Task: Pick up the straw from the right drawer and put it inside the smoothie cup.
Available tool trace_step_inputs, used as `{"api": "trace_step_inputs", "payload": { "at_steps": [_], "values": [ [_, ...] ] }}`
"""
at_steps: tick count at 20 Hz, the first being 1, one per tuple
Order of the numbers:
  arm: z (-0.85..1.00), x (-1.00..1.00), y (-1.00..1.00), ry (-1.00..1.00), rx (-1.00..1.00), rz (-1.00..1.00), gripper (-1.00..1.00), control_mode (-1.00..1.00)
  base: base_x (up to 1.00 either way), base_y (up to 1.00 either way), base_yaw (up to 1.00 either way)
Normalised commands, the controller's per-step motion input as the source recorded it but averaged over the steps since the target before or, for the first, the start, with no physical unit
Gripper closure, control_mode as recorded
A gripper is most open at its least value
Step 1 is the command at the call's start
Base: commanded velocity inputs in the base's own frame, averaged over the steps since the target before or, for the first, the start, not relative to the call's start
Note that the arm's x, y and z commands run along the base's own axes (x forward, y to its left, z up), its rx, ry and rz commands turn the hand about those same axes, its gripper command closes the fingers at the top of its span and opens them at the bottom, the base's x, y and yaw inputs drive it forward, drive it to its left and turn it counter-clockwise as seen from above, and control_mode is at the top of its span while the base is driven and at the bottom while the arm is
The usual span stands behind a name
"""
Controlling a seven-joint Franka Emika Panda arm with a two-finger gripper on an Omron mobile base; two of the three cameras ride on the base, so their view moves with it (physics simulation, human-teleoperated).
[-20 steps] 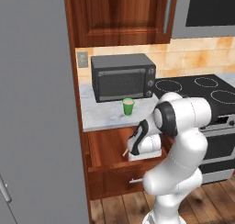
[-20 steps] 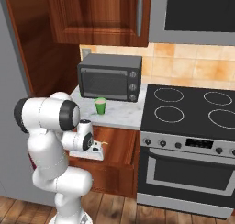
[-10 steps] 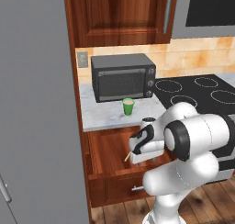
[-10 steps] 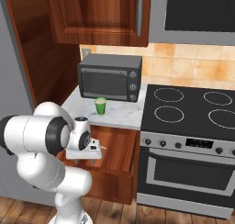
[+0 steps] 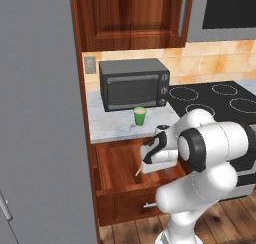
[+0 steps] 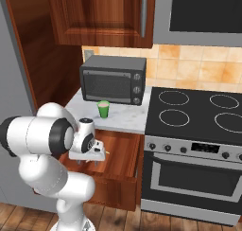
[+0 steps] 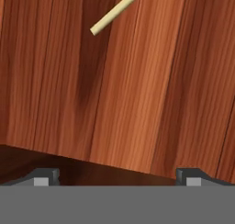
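Observation:
The right drawer (image 5: 117, 163) (image 6: 120, 152) stands pulled out below the counter. On its wooden floor (image 7: 137, 103) lies the straw (image 5: 138, 170) (image 7: 117, 11), thin and pale tan; its end shows at the top of the hand view. My gripper (image 5: 162, 172) (image 6: 94, 162) (image 7: 118, 177) hangs over the drawer, pointing down, open, with nothing between its fingertips (image 7: 46, 177). The straw lies ahead of the fingertips and apart from them. The smoothie cup (image 5: 140, 116) (image 6: 103, 109), small and green, stands upright on the counter in front of the microwave.
A dark microwave (image 5: 134, 83) (image 6: 112, 84) sits at the back of the marble counter (image 5: 107, 125). A stove (image 6: 198, 116) adjoins on the right. A tall grey panel (image 5: 40, 113) borders the left. Wooden wall cabinets (image 5: 130, 18) hang above.
The arm's elbow and upper links have swung down and toward the cameras. The hand has stayed over the open drawer, rising slightly. The straw has moved toward the cameras with the drawer; the cup has not moved.

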Motion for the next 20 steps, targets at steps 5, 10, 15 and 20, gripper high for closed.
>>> {"api": "trace_step_inputs", "payload": {
  "at_steps": [5,10,15,20],
  "values": [
    [0.00,0.47,0.11,0.00,0.01,-0.07,-1.00,-1.00,0.00,0.00,0.00],
    [0.00,0.49,0.11,0.00,0.00,-0.07,-1.00,-1.00,0.00,0.00,0.00],
    [-0.01,0.37,0.08,-0.01,0.00,-0.04,-1.00,-1.00,0.00,0.00,0.00],
    [-0.18,0.22,0.00,-0.05,0.00,0.00,-1.00,-1.00,0.00,0.00,0.00]
  ]
}}
